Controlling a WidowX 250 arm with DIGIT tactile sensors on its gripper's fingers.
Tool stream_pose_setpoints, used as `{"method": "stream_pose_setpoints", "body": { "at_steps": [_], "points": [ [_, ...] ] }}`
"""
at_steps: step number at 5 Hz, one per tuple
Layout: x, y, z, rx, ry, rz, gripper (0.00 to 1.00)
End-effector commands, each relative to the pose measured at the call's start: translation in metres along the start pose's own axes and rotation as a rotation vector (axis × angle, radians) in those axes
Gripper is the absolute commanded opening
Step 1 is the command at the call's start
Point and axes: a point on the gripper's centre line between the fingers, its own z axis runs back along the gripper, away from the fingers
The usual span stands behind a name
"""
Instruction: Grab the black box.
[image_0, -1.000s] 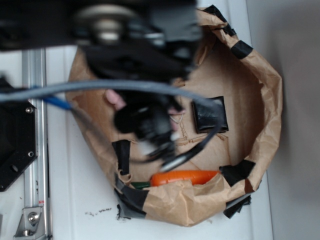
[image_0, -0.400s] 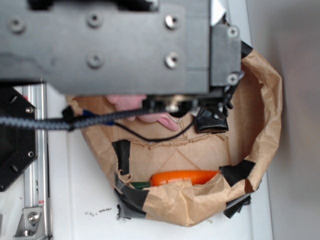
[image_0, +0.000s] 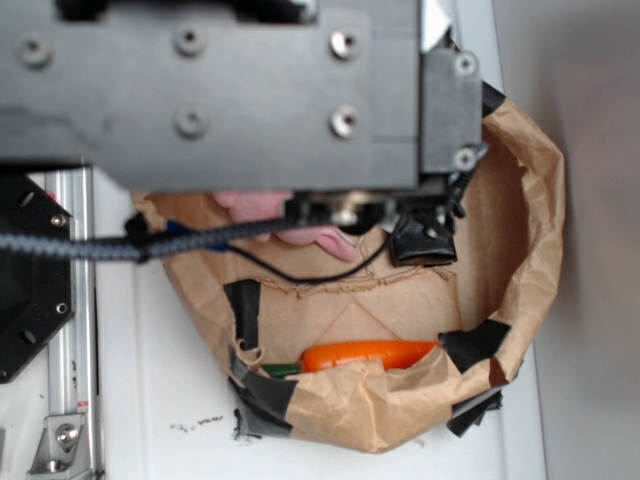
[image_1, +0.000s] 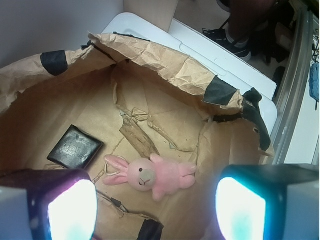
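The wrist view shows the whole black box (image_1: 76, 146), glossy and wrinkled, lying flat on the floor of the crumpled brown paper bag (image_1: 165, 67), left of the pink plush bunny (image_1: 152, 175) and apart from it. The hand (image_1: 152, 207) hangs above with its fingers (image_1: 70, 207) spread wide, holding nothing. From the exterior view the arm (image_0: 230, 90) hides most of the box (image_0: 425, 245); an orange carrot (image_0: 365, 354) lies against the bag's near wall, inside it.

Exterior cam overhead, arm blocking top; wrist cam looks down close; both share paper bag (image_0: 530, 230) (image_1: 165, 65) interior.
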Motion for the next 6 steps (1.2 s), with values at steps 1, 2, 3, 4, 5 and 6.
{"method": "stream_pose_setpoints", "body": {
  "at_steps": [1,2,3,4,5,6],
  "points": [
    [0.003,-0.005,-0.077,-0.211,-0.049,0.141,1.00],
    [0.005,-0.017,-0.088,-0.180,-0.074,0.179,1.00],
    [0.012,-0.040,-0.087,-0.176,-0.026,0.247,1.00],
    [0.015,-0.058,-0.091,-0.172,0.009,0.266,1.00],
    [0.012,-0.075,-0.096,-0.183,0.043,0.262,1.00],
    [0.002,-0.078,-0.111,-0.175,0.098,0.274,1.00]
  ]
}}
